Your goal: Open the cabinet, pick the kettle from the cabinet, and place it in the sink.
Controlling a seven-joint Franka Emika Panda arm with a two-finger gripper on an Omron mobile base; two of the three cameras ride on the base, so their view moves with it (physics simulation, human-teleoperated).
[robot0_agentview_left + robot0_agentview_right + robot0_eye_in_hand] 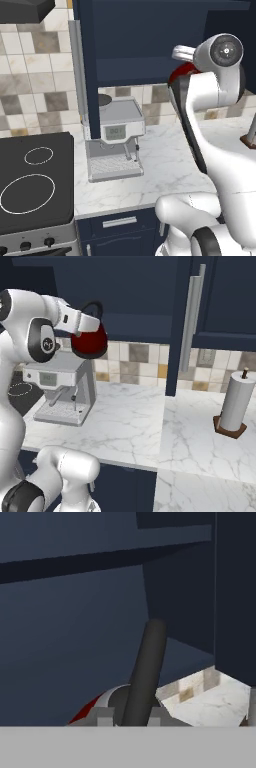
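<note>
Btwn fingers (131, 718): kettle (90, 342) handle.

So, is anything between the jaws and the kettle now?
No. The gripper is shut on the kettle, with its dark handle between the jaws. The kettle hangs from the gripper, above the coffee machine. The way onward cannot be judged.

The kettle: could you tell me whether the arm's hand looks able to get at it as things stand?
Yes, apparently: the hand is already shut on the kettle by its dark handle, in front of the open cabinet.
</note>
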